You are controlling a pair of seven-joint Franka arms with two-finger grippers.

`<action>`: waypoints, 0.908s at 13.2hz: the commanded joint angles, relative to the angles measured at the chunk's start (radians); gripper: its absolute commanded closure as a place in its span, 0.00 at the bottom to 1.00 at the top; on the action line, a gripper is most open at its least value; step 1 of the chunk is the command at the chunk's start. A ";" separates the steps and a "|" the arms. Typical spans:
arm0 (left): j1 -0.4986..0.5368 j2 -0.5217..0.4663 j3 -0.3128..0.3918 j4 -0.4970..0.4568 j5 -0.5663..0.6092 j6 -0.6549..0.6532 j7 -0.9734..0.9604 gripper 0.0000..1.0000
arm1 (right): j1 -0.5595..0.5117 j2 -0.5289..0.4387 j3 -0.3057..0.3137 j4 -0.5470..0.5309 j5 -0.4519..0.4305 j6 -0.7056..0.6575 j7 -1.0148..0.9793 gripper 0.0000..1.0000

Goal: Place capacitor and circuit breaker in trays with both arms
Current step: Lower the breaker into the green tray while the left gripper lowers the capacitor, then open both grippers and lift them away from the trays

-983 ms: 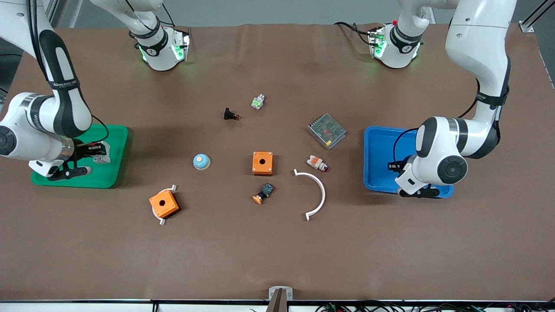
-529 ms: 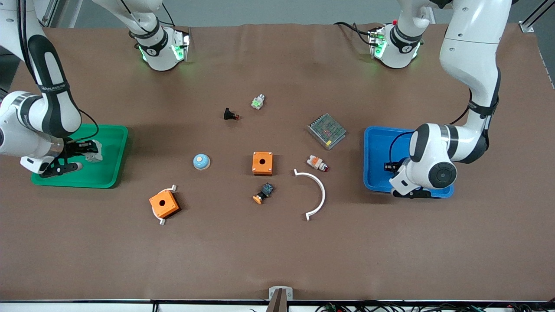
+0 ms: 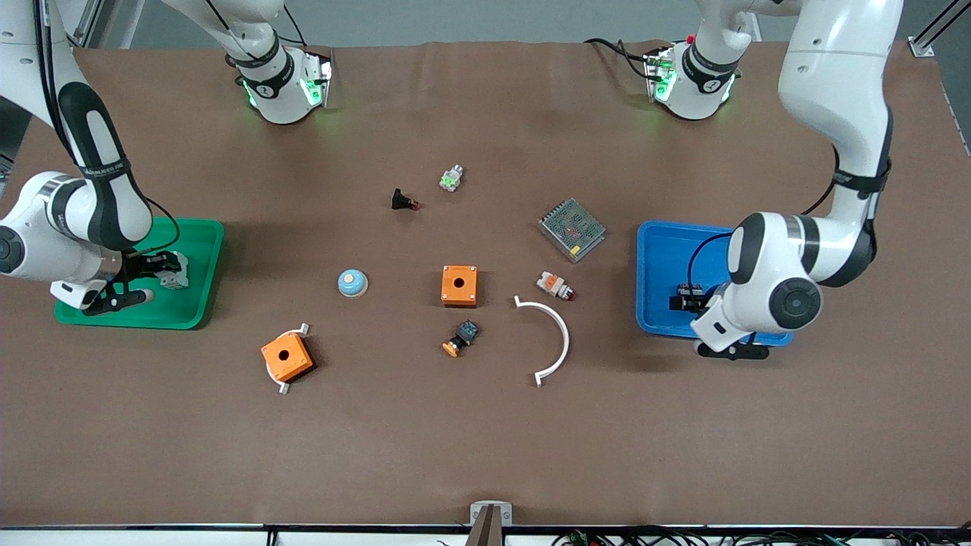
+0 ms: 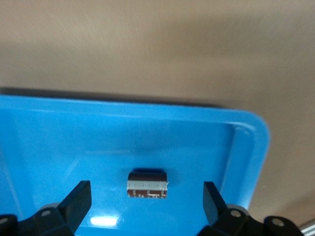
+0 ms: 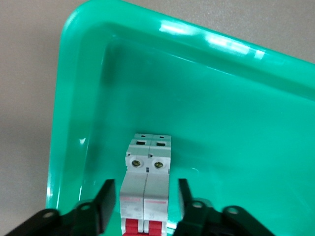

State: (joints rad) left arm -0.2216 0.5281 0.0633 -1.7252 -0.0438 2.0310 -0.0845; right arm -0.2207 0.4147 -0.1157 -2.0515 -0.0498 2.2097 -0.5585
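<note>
We see a dark capacitor with a pale band and light marks in a bright blue tray. We see a white-grey circuit breaker with red levers in a green tray, on a brown table.

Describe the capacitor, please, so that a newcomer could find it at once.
Find the blue tray at the left arm's end of the table. On its floor, under the open left claw, lies the capacitor: a tiny near-black block with pale marks, the only thing seen in that tray.
</note>
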 commanded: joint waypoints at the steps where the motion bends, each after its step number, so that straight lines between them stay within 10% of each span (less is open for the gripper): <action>1: 0.030 -0.133 0.001 -0.011 -0.019 -0.008 -0.003 0.00 | -0.003 -0.036 0.027 0.051 -0.016 -0.109 -0.003 0.00; 12: 0.099 -0.370 0.000 0.183 0.085 -0.306 -0.066 0.00 | 0.364 -0.333 0.025 0.283 0.093 -0.502 0.592 0.00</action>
State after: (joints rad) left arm -0.1278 0.1651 0.0710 -1.6054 0.0182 1.8070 -0.1743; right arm 0.0892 0.1377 -0.0804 -1.7688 0.0388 1.7309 -0.0790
